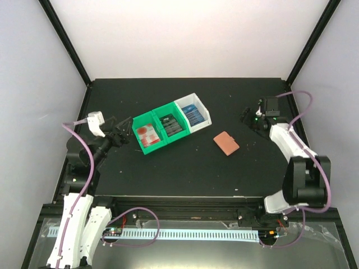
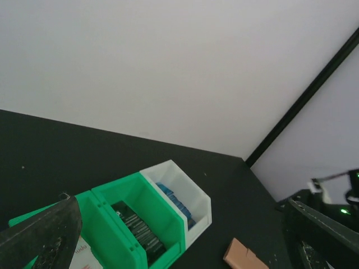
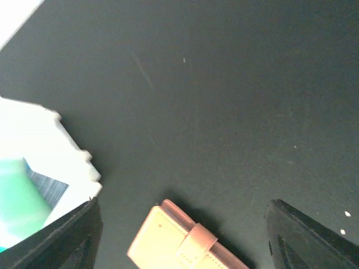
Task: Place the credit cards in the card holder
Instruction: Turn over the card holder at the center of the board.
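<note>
Left claw (image 1: 125, 135) and right claw (image 1: 247, 117) are apart; bring the right one squarely over the holder (image 1: 226, 143) before closing

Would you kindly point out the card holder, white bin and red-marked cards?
card holder (image 1: 226, 143), top view, middle of cover.
white bin (image 1: 203, 107), top view, right wall.
red-marked cards (image 1: 147, 134), top view, top card's face.

The black table (image 1: 168, 174) carries a green bin (image 1: 150, 149), a second green bin (image 1: 179, 136) and a white bin (image 1: 202, 125) touching in a row. The closed card holder (image 1: 226, 143) lies near them.
</note>
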Tool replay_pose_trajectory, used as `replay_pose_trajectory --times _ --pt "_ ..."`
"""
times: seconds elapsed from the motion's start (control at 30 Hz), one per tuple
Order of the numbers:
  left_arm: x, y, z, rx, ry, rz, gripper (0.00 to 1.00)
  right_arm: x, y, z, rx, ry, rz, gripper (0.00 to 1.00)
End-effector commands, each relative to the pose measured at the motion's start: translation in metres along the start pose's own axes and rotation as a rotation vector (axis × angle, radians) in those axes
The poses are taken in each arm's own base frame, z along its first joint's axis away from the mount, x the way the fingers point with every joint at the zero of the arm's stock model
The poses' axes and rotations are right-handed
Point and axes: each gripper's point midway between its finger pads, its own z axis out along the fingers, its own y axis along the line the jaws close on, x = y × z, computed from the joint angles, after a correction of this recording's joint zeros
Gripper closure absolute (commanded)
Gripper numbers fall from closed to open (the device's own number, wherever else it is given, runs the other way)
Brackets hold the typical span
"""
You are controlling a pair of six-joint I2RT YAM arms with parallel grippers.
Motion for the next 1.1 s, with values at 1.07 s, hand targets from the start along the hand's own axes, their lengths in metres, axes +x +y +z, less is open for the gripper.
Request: replay_pose_trajectory --times 1.07 --pt "0.198 -0.071 0.079 0.228 0.574 -0.227 0.01 0.215 0.018 0.024 -0.138 0.551 -0.168 0.42"
